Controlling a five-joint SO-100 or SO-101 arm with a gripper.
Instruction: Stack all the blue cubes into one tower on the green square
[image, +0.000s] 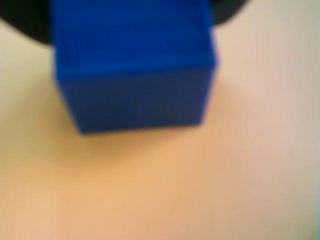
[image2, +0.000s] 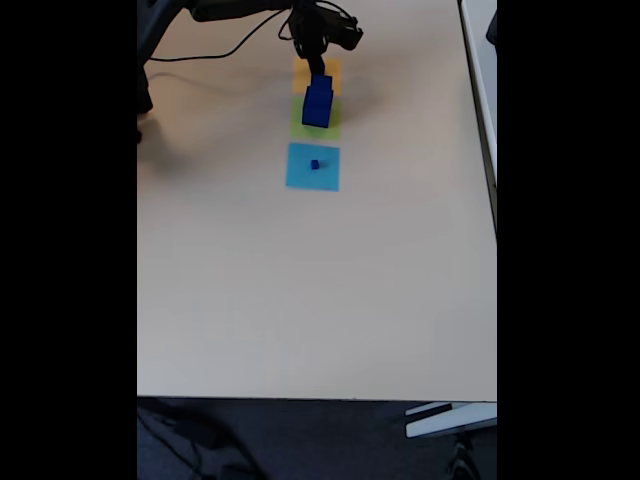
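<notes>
Down at the flat orange-yellow square patch, beside the lime-green one where the dark royal-blue cubes (image2: 318, 100) are to be stacked into a tower; black two-finger gripper (image2: 320, 68) apparently clasping a separate cube, though blur is hiding it. Lowering squarely, still gripping, keeping edges aligned

On the pale tabletop (image2: 300, 290) three coloured patches sit in a column: orange-yellow square (image2: 330, 70) farthest, green square (image2: 300, 122) in the middle, light-blue square (image2: 312, 167) nearest. A blue cube (image2: 318, 104) stands on the green one, the gripper (image2: 319, 68) holding another low over the orange-yellow one. One small blue cube (image2: 314, 164) rests on the light-blue patch.
</notes>
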